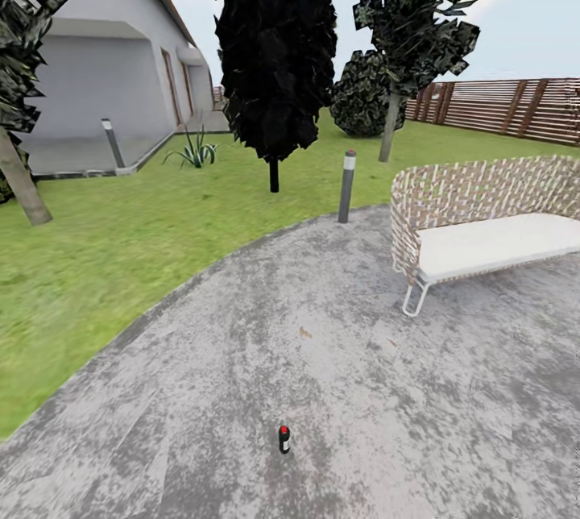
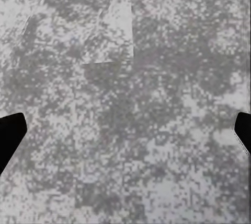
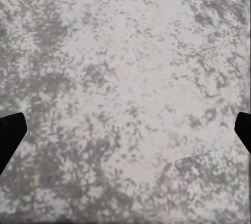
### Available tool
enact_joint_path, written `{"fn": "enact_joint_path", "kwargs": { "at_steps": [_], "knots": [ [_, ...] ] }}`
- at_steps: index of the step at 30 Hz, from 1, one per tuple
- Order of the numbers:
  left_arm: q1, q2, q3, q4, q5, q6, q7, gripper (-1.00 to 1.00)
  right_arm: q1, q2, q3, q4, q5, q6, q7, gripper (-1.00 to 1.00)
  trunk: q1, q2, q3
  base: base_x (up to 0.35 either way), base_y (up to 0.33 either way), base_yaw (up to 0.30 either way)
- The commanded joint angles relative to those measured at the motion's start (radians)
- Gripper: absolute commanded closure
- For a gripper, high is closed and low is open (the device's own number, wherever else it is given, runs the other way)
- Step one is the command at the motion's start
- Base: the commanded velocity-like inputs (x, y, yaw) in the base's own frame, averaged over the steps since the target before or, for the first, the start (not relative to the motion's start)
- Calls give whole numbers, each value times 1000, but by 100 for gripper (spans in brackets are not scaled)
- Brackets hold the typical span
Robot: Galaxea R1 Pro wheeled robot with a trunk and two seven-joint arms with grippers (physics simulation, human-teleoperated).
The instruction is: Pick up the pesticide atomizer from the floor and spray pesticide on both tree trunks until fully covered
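- a small dark bottle with a red top [image 1: 283,438] is seen upright on the grey paving [image 1: 346,390];
- a wicker sofa [image 1: 483,225] is parked near a bollard [image 1: 347,185]; lawn [image 1: 121,237] and fence [image 1: 515,106] are spotted behind

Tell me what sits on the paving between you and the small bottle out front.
Nothing visible does. The small dark bottle stands upright on bare grey paving, with open mottled stone on the near side. The woven bench and the bollard lie farther off, beyond it.
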Motion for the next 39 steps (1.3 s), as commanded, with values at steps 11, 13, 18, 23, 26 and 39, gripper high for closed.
{"fn": "enact_joint_path", "kwargs": {
  "at_steps": [11, 13, 18, 23, 26, 39],
  "knots": [
    [0, 0, -1, 1, 3, -3, 1, -100, 0, 0, 0, 1, 1, -2, 0, -100, 0, 0, -1, 0, 88, -289],
    [0, 1, -1, 0, 3, -3, 1, -100, -1, 0, 0, 1, 1, -2, 0, -100, 0, 0, -1, 0, 301, -289],
    [0, 0, -1, 0, 3, -3, 1, -100, -1, 0, 0, 1, 1, -3, 0, -100, 0, 0, -1, 0, 305, -289],
    [0, 0, -1, 0, 3, -3, 1, -100, -1, 0, 0, 1, 1, -3, 0, -100, 0, 0, -1, 0, 306, -289],
    [0, 1, -2, 0, 3, -3, 1, -100, -1, 0, 0, 1, 1, -3, 0, -100, 0, 0, -1, 0, 306, -289],
    [0, 0, -2, 0, 3, -3, 1, -100, -1, 0, 0, 1, 1, -2, -1, -100, 0, 0, -1, -78, 301, -290]
  ]
}}
